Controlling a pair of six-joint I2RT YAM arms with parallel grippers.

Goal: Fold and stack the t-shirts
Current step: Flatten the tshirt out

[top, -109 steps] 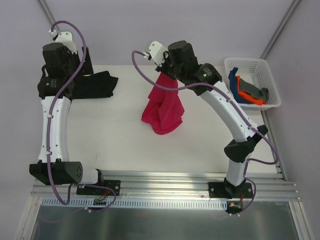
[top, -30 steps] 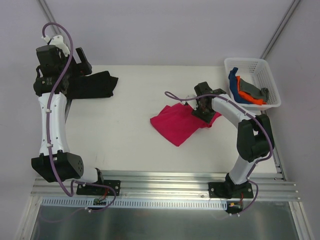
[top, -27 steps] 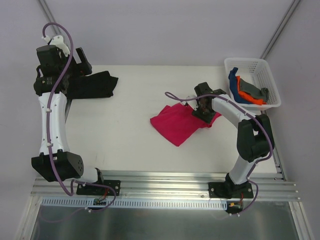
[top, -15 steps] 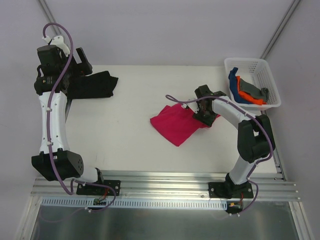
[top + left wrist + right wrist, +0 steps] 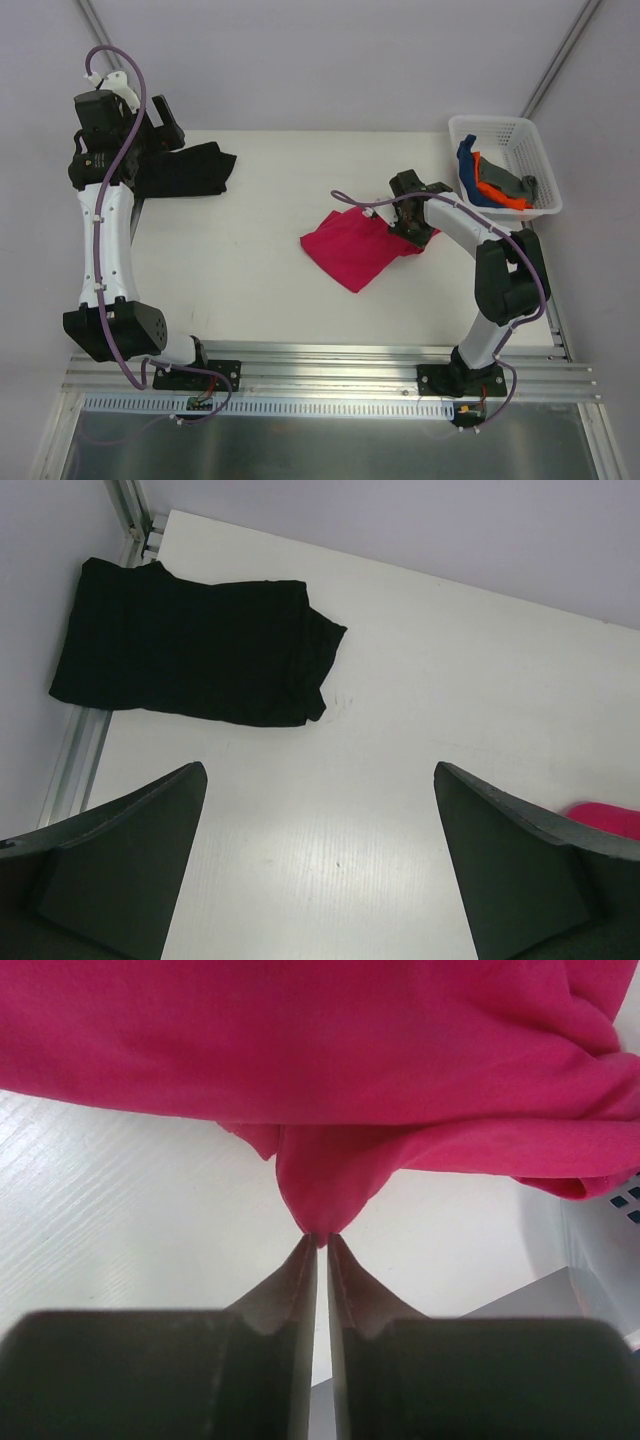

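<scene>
The crimson-pink t-shirt (image 5: 355, 250) lies crumpled on the white table right of centre. My right gripper (image 5: 408, 226) sits low at its right edge. In the right wrist view its fingertips (image 5: 322, 1240) pinch a small fold of the pink t-shirt (image 5: 330, 1080). A folded black t-shirt (image 5: 190, 170) rests at the table's far left corner, also visible as the black t-shirt (image 5: 190, 655) in the left wrist view. My left gripper (image 5: 150, 125) hovers above it, its fingers (image 5: 130, 850) spread wide with only bare table between them.
A white lattice basket (image 5: 520, 135) stands at the far right with blue, orange and grey cloth (image 5: 495, 180) inside. An aluminium rail (image 5: 75, 765) runs along the table's left edge. The right arm's cable (image 5: 350, 200) loops over the pink shirt.
The right gripper's jaws have closed onto the edge of the pink t-shirt, and the wrist moved far down and across and turned. The left arm has moved and turned a little.
</scene>
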